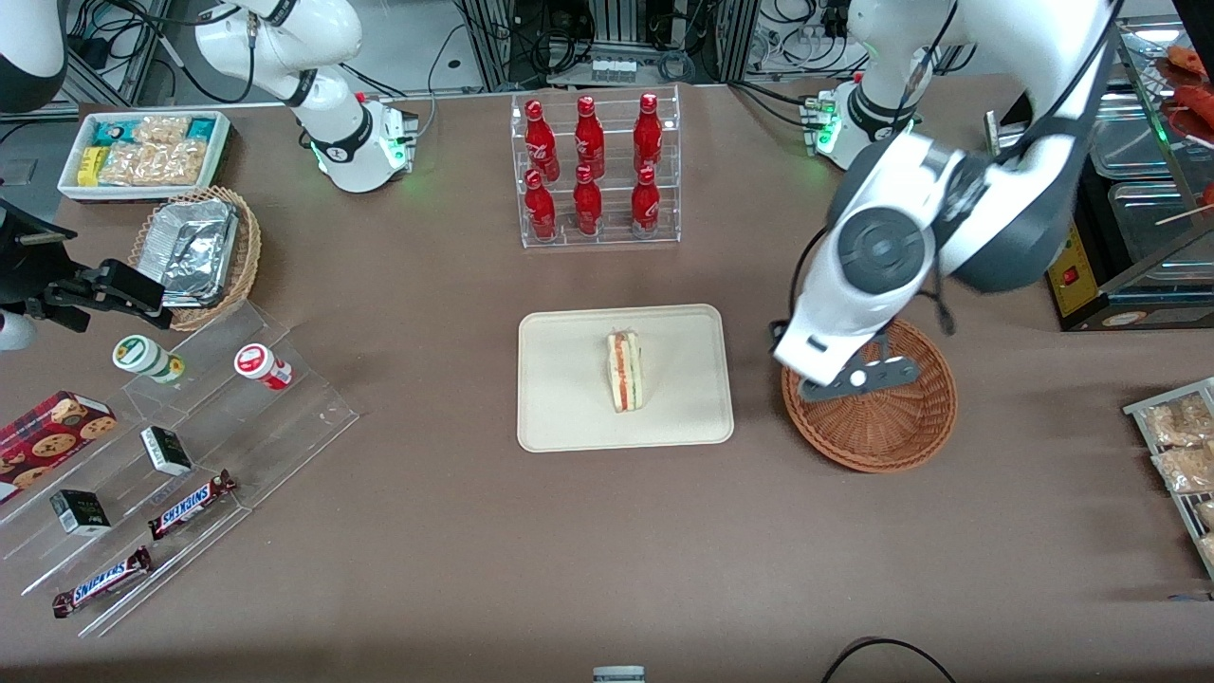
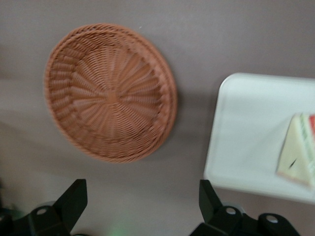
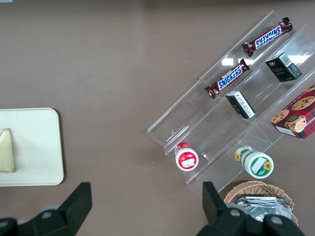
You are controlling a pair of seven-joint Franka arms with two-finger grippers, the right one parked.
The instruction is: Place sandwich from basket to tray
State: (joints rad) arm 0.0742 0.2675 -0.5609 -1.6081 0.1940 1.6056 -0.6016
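The gripper [image 2: 142,204] hangs above the basket [image 1: 882,432], jaws spread wide and holding nothing. The sandwich [image 1: 625,371] lies on the tray [image 1: 569,417].

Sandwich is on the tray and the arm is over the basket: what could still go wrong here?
The sandwich stands on its edge on the tray, so a jolt could tip it. The open gripper hangs over the empty basket; dropping lower could catch the rim and drag it toward the tray.

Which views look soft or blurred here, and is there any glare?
Left wrist view: basket, tray and sandwich are smeared, with the open gripper empty. Front view: sharp; gripper over the basket; small highlights on the red bottles. Right wrist view: crisp.
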